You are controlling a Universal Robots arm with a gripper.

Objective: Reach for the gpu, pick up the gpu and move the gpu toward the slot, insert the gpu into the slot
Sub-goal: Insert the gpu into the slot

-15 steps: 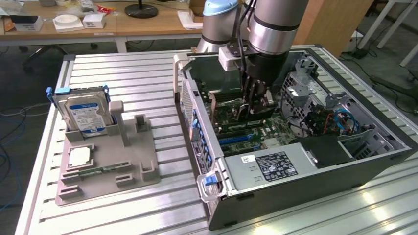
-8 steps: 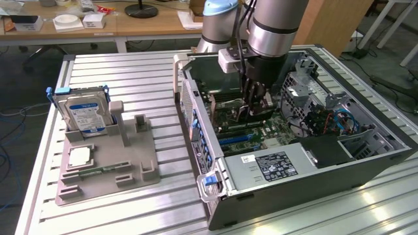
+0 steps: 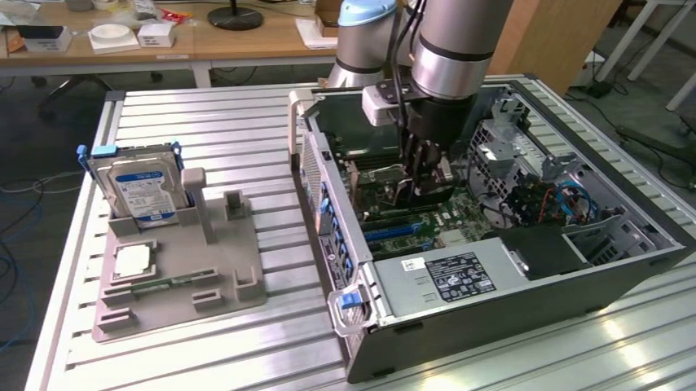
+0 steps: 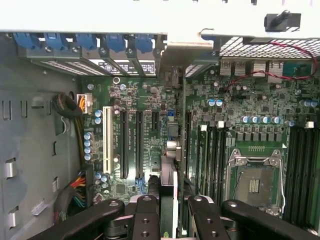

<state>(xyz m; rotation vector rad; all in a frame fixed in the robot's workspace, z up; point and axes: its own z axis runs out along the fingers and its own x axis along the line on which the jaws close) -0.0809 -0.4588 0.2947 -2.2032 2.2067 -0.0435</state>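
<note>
1. Open dark-grey desktop computer case [image 3: 522, 269] lies on its side on the ribbed aluminium tabletop [image 3: 218, 122]. Off to the exterior view's left, well apart from the jaws, a grey plastic parts holder [image 3: 179, 273] carries a blue-labelled silver hard drive [image 3: 139, 189].
2. The gripper [image 3: 422, 186] is down inside the case, just above the green motherboard [image 4: 150, 125].
3. Jaws: closed on the gpu [image 4: 168, 195], a thin dark circuit card seen edge-on between the black fingers [image 4: 145, 212].
4. Gpu position: held upright between the jaws, its lower edge close over the board, near the long black expansion slots [image 4: 131, 145]. Whether it touches a slot yet, I cannot tell.
5. Orientation: the long axis looks to run parallel to the black slots, toward the row of blue clips [image 4: 85, 42] on the case's rear wall. Flat faces are vertical.
6. Risks, my judgement: a slight sideways offset could land the card edge on the board beside the slot; any tilt in the grip could jam one end; the end bracket could catch the rear wall; the yellow-and-black cable bundle [image 4: 75, 112] lies well aside.
</note>
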